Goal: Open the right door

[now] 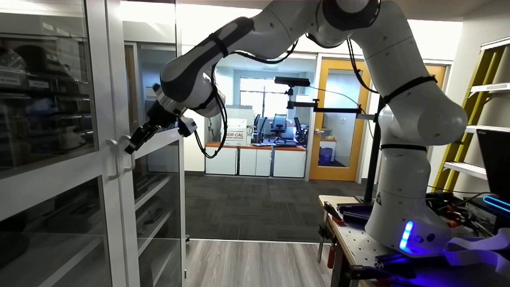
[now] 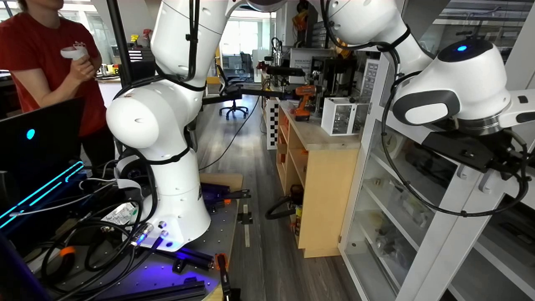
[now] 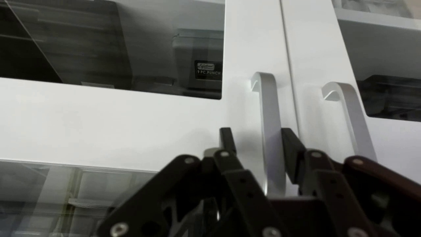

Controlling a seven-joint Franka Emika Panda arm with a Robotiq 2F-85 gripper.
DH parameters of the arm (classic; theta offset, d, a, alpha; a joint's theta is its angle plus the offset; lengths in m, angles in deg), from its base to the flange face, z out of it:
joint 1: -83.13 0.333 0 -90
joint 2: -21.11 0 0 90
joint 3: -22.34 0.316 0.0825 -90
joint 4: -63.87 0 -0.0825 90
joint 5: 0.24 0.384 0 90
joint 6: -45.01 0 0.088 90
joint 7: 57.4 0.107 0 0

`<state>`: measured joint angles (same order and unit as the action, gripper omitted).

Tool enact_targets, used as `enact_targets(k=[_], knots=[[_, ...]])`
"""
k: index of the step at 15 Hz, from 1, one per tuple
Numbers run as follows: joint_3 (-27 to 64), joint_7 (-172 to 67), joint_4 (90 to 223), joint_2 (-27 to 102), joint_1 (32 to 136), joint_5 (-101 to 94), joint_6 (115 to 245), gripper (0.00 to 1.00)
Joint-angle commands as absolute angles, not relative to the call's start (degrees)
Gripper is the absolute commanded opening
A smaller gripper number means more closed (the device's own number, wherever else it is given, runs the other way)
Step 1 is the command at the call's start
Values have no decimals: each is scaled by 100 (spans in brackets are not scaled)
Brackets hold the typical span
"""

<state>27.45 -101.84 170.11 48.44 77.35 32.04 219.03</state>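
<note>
Tool [image 3: 257,135]: 2 fingers [image 3: 292,151] apart, handle [image 3: 272,131] of left door [image 1: 159,142] between them in wrist view.

In both exterior views, the right door [image 1: 161,141] is standing right of its twin door [image 1: 59,179]. In an exterior view, a table [image 1: 354,239] is standing farther right, bearing the arm [image 1: 418,111], a ladder [image 1: 492,87] rising behind. In the wrist view, the twin door's handle [image 3: 271,131] is showing between the fingers [image 3: 227,140] of the gripper [image 3: 257,140], the right door's handle [image 3: 355,118] running just right of it. In an exterior view, a drill [image 2: 304,103] is sitting on a workbench [image 2: 330,200] left of the twin door, a person [image 2: 50,62] standing left of the arm.
</note>
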Motion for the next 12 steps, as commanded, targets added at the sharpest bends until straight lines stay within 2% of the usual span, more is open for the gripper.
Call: enact_targets(k=[1, 3, 5, 12], knots=[[2541, -9856, 17123, 4659, 7894, 3175, 21668, 8], [2486, -9725, 17169, 4612, 7984, 3136, 21541, 1], [2379, -9562, 17272, 4498, 8086, 3070, 21440, 4], [2003, -9471, 17785, 4065, 8354, 3029, 21535, 4]])
